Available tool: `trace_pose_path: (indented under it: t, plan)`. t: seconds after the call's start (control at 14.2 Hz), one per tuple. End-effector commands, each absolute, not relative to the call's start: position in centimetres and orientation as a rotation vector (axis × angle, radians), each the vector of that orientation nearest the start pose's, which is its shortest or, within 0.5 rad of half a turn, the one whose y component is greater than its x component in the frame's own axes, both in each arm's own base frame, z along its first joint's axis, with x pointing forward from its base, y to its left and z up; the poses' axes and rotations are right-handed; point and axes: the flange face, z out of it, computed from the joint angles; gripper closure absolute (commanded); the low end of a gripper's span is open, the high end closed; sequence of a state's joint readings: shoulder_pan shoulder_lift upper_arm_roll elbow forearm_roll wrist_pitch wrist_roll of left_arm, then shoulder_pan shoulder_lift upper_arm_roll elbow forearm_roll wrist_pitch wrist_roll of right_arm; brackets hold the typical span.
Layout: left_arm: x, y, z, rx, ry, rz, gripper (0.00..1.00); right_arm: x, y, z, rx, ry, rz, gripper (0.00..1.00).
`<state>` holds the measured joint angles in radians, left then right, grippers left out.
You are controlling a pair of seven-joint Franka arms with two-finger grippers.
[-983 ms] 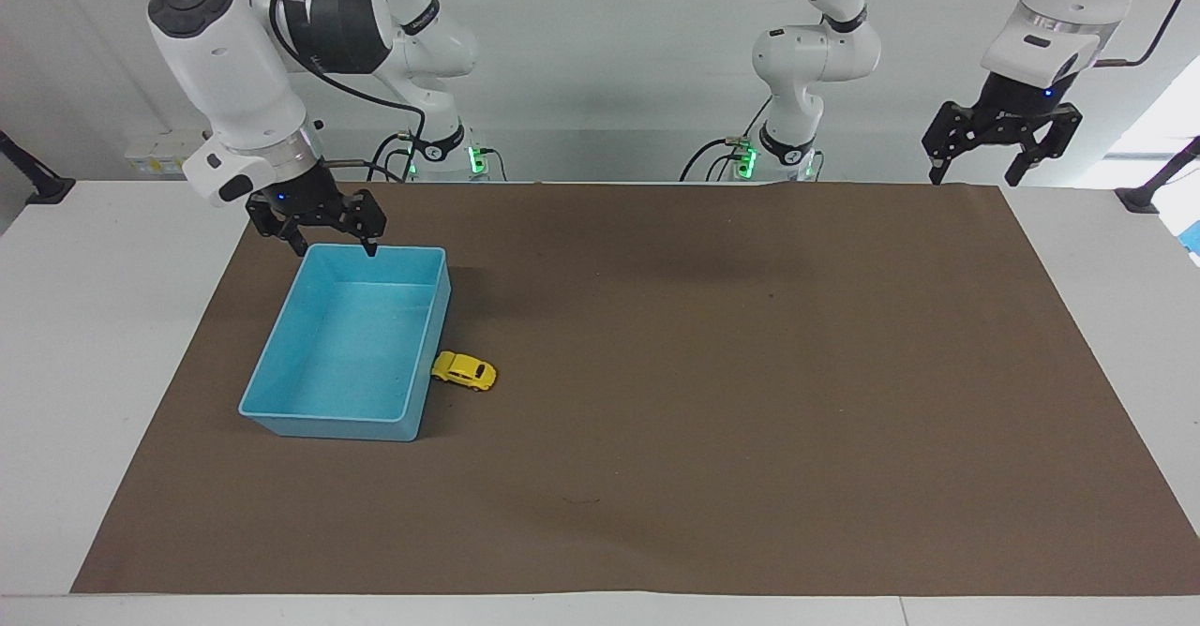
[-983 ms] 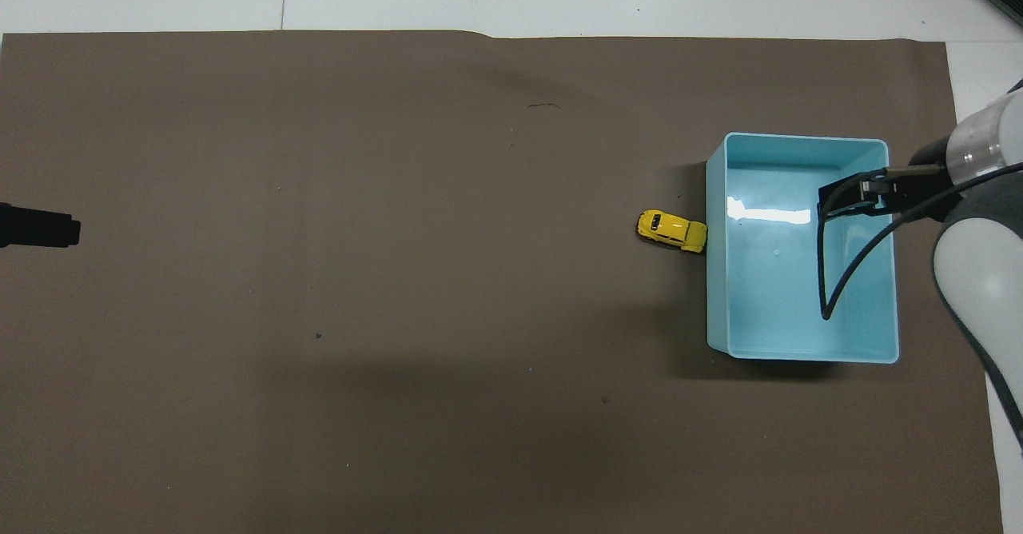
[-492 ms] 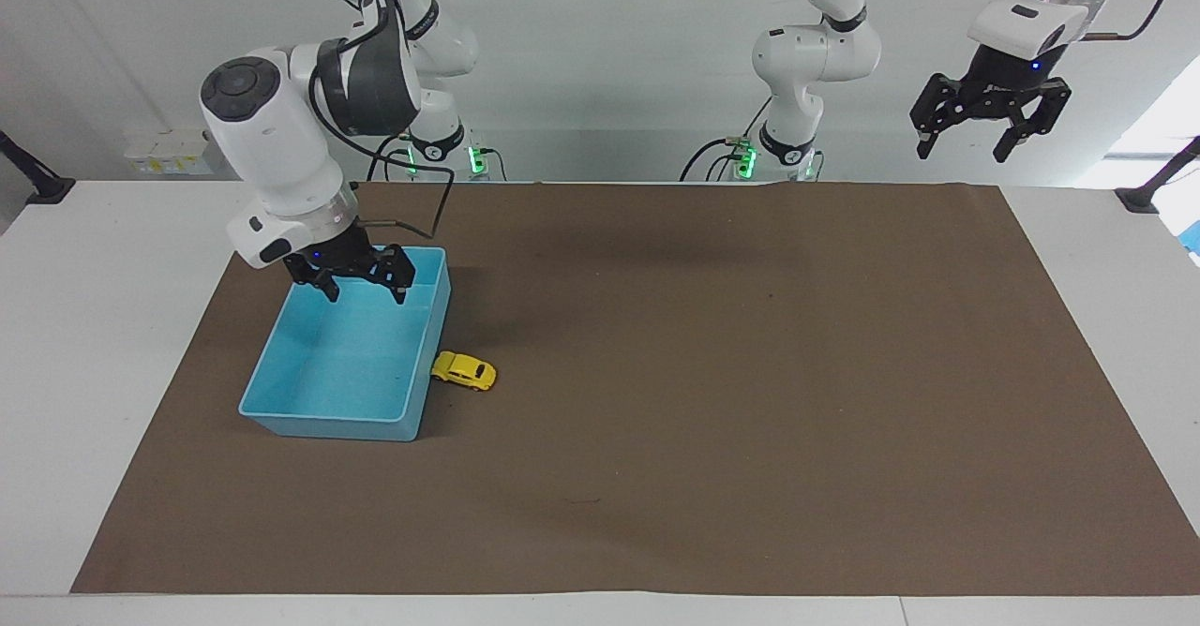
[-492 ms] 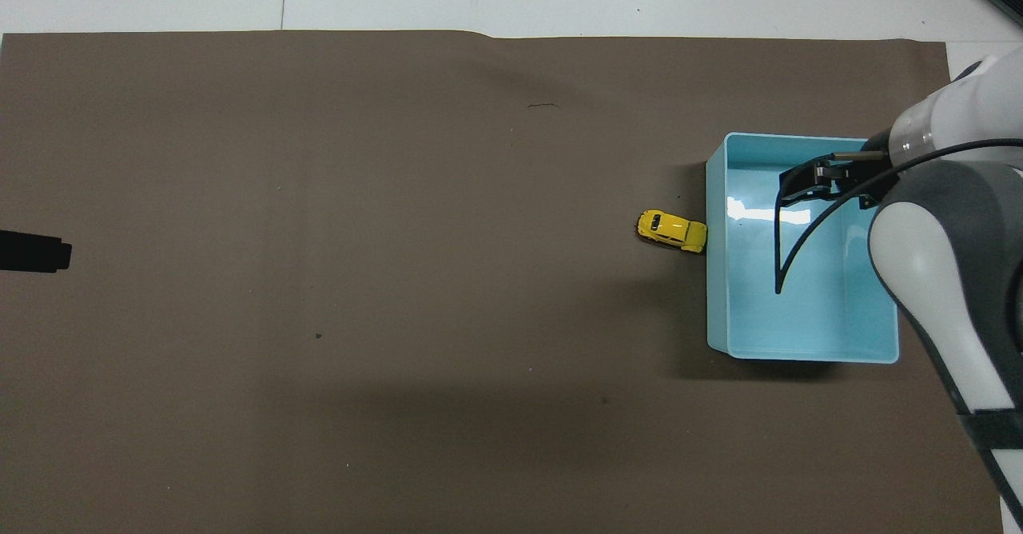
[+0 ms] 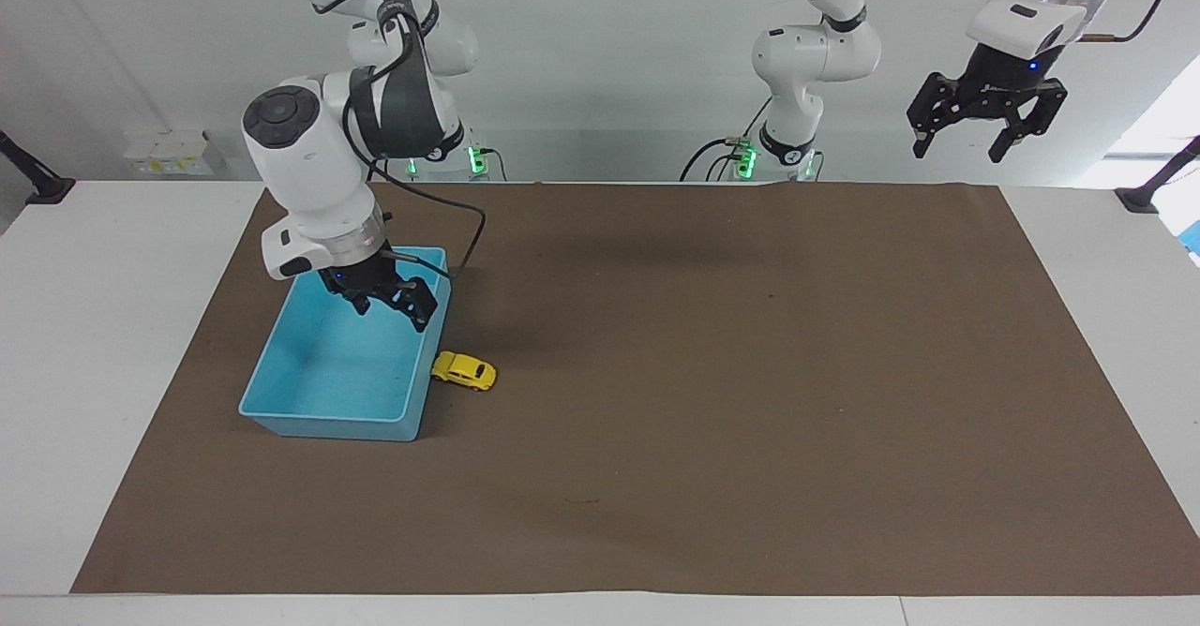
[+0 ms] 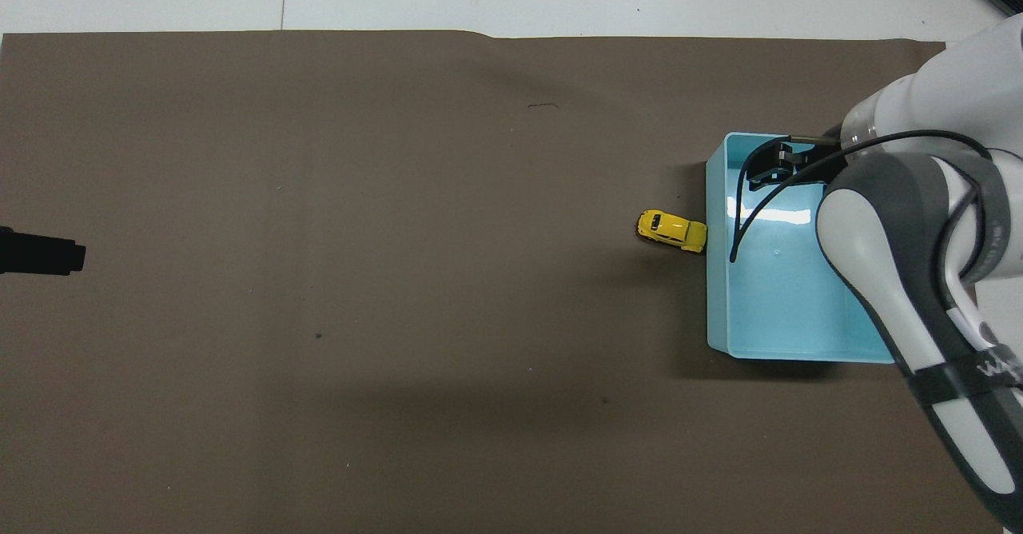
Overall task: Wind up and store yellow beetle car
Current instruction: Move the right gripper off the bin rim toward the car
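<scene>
Beside blue bin [image 5: 281, 392] | yellow beetle car [image 5: 463, 371] (rounded, dark windows) | upright

You have a brown paper mat [image 5: 712, 401] covering most of the white table [image 5: 103, 326], leaving bare margins along each edge but the robots'. On the mat an open, empty blue bin [image 5: 281, 364] sits toward the right arm's end of the table, its long sides running between the robots' edge and the edge away from them. A small dark scuff [image 6: 542, 105] marks the mat near that latter edge.
</scene>
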<state>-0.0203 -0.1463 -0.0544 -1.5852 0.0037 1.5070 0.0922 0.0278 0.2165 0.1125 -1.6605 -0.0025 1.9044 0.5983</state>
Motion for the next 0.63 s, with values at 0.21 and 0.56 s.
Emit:
trace_pose_path:
  t: [0.21, 0.56]
  plan:
    - [49.4, -3.2, 69.3, -3.137, 0.246, -0.089, 0.0, 61.5, 9.6, 48.3, -2.881, 1.154, -0.023, 0.0]
    - [49.4, -3.2, 69.3, -3.137, 0.246, -0.089, 0.0, 61.1, 12.5, 47.9, -2.635, 1.63, -0.015, 0.0]
